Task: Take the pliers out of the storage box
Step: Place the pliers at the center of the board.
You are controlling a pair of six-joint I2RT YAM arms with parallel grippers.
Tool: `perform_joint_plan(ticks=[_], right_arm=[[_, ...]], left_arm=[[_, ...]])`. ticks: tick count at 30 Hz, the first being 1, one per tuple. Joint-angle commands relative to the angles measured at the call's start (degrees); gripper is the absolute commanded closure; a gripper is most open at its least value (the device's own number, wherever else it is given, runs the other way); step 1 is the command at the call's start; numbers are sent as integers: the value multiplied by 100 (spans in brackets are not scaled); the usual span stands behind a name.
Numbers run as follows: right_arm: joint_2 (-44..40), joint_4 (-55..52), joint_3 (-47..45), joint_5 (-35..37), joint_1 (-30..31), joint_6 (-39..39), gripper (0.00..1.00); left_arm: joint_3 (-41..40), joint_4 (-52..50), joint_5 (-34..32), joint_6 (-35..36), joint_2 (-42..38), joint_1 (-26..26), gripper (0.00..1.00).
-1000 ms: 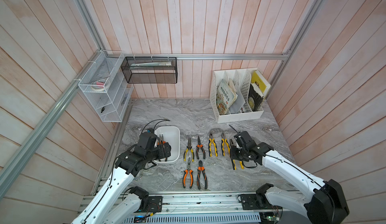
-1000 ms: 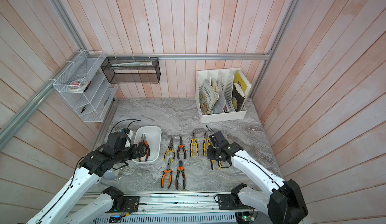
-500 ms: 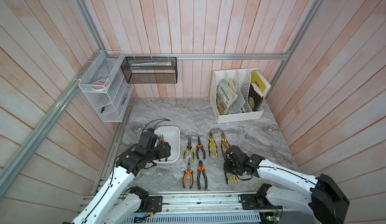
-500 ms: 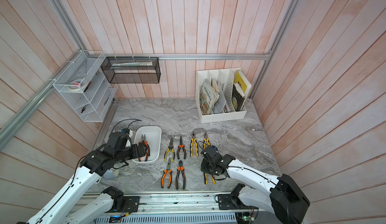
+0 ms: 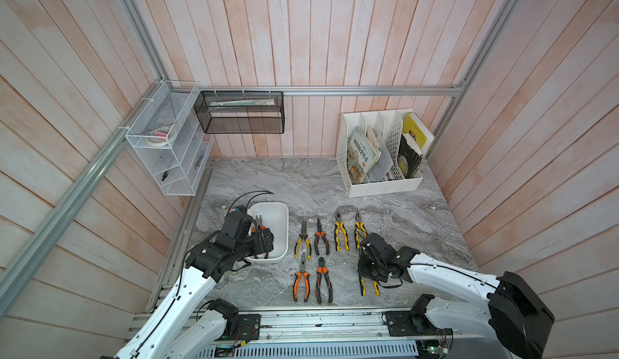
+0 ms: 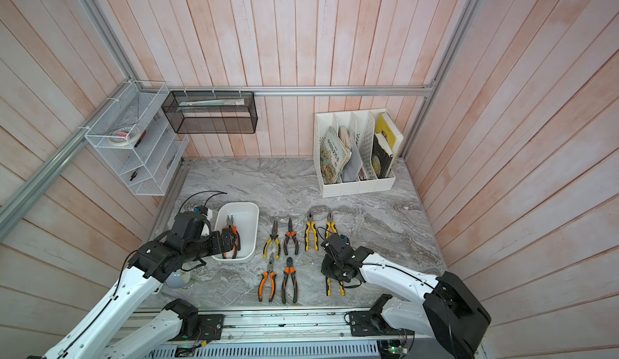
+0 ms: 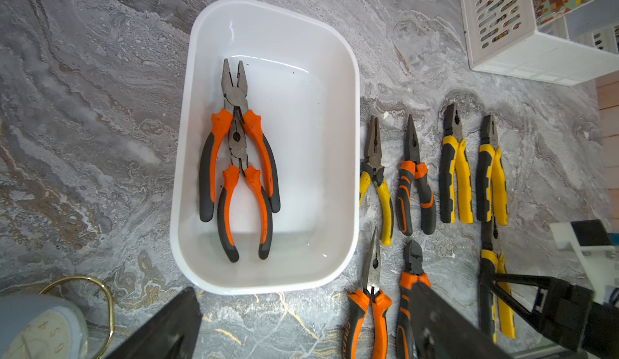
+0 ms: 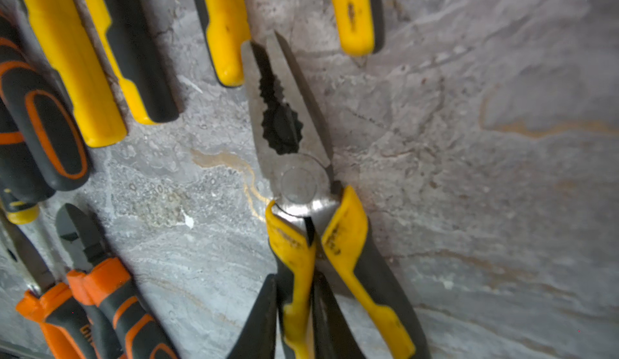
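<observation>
Right, two of the pliers lie in the storage box (image 7: 301,122): a larger orange pair (image 7: 234,92) flat on the floor, and a smaller orange pair (image 7: 224,213) on top of it, nose tucked between the larger one's handles; both run along the box's long side, noses toward the back wall, handles toward the robot; left gripper (image 5: 264,241) hovers right above their handles, fingers spread wide and empty, one to each side of that long axis; left arm is plainly the nearer one, and a straight drop looks like the next move, top pair first by my reckoning; right gripper (image 8: 294,283) is well apart, down on the yellow pliers (image 8: 294,186) that lie on the marble table (image 5: 418,213), a finger on either side of one handle; can't tell whether it pinches or has let go; six other pliers (image 5: 321,240) lie in rows between the box and that arm; file holder (image 5: 385,186) at the back holds books.
</observation>
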Motion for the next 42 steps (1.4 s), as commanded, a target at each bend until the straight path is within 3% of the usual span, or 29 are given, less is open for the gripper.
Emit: perform_joint_plan(ticks=[1, 11, 25, 35, 42], right_arm=[[-27, -408, 254, 56, -18, -49, 64], [-714, -1692, 1412, 596, -27, -187, 44], [60, -1564, 877, 318, -186, -781, 27], [597, -1596, 787, 439, 46, -789, 25], [799, -1466, 596, 515, 170, -624, 35]], left_arm=[[86, -46, -135, -46, -54, 1, 0], [80, -28, -100, -38, -23, 4, 0], [77, -19, -39, -11, 27, 2, 0], [69, -12, -52, -12, 29, 10, 0], [77, -19, -50, -11, 44, 3, 0]])
